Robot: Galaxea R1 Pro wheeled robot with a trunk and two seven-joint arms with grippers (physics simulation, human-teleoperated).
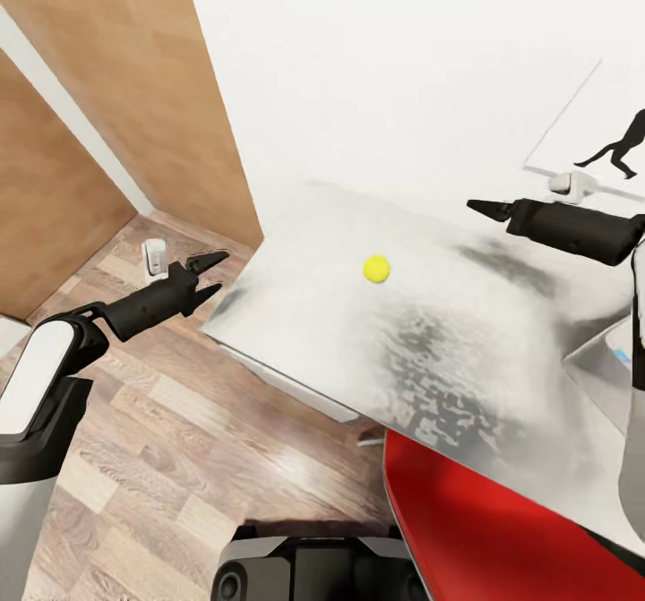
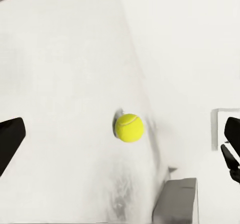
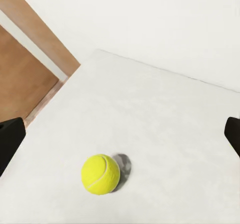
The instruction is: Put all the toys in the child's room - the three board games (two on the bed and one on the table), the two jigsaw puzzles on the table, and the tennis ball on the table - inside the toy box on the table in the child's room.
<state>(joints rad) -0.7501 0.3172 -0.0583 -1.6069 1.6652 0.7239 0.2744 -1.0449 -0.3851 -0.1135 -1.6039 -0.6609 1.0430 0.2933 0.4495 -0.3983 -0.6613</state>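
Bare table (image 1: 466, 341) surrounds the tennis ball (image 1: 376, 269); only the wall (image 1: 403, 72) behind limits approach

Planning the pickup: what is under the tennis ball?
The tennis ball rests on the bare white table, casting a small shadow; its contact spot is hidden.
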